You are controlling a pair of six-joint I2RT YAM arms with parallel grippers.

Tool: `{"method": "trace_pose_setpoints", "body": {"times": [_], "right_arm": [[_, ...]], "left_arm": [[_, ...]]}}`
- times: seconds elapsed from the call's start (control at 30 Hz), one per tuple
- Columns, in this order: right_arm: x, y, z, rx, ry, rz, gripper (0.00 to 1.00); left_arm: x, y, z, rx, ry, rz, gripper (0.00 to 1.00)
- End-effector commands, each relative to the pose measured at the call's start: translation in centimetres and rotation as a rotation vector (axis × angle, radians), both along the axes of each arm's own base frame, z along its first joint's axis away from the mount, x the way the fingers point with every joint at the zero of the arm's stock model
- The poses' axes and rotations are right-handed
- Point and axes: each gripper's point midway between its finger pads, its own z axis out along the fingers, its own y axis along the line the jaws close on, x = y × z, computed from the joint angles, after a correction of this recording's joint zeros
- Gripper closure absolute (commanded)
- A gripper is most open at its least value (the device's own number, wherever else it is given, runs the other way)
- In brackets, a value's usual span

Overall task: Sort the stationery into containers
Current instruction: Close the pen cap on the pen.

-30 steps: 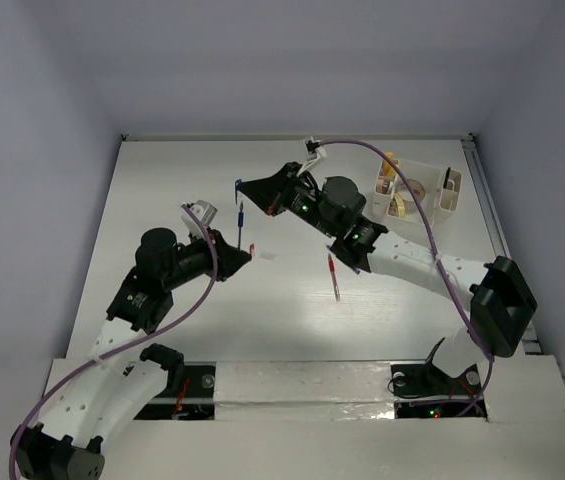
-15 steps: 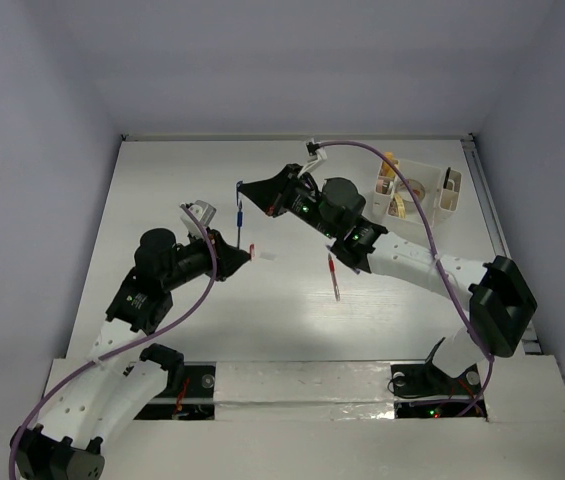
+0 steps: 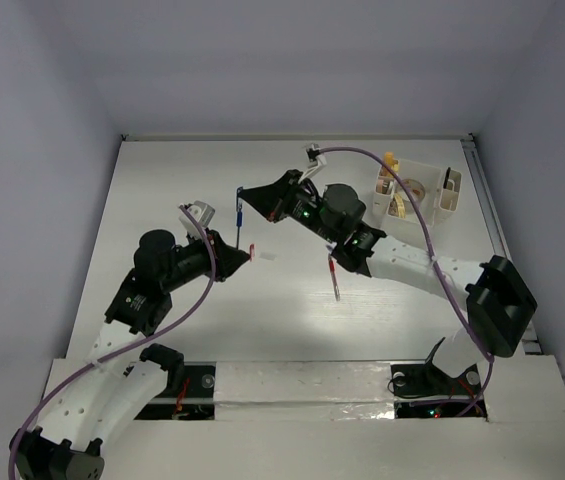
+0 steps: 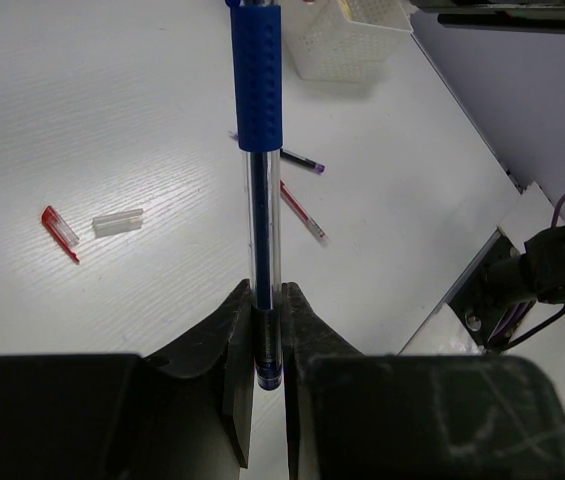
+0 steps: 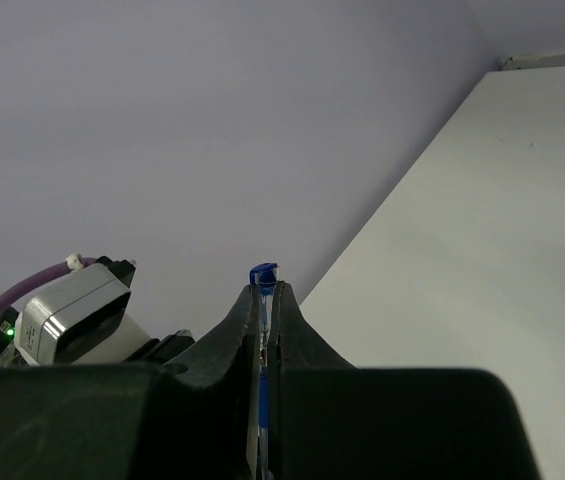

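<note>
With the left gripper (image 4: 265, 300) clamped on one pen (image 4: 259, 120) and the right gripper on its cap, a crooked push could have bent or dropped it.

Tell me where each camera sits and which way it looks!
Top external: above and behind the arms, looking down at the table; the left arm and right arm show.
Left wrist: on the left arm, looking along the left gripper toward the organizer; its jaws clamp the blue pen.
Right wrist: on the right arm, facing the wall; the right gripper pinches the pen's blue cap.
Shared: the wrist views show that one blue pen and its cap, held in separate grippers.
</note>
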Motion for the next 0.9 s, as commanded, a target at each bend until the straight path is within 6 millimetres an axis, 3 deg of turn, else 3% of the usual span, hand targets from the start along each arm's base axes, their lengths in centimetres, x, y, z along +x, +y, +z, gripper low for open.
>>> {"method": "trace_pose_setpoints", "body": {"times": [0.0,0.6,0.87], "right_arm": [[-0.7,-0.4,1.9,0.059,-0.055,0.002,1.00],[-3.2,1.0,-1.1,0.037,-0.078,0.052,1.00],[-5.9,1.4,-4.5,-0.073,-0.001,0.191,1.00]], "left_arm": [[0.3,0.0,1.4,-0.017,-0.067,0.009,1.00],[0.4,0.2,3.5,-0.046,-0.126,0.012,1.00],[1.0,0.1,5.8,-0.060,-0.174,0.017,1.00]]}}
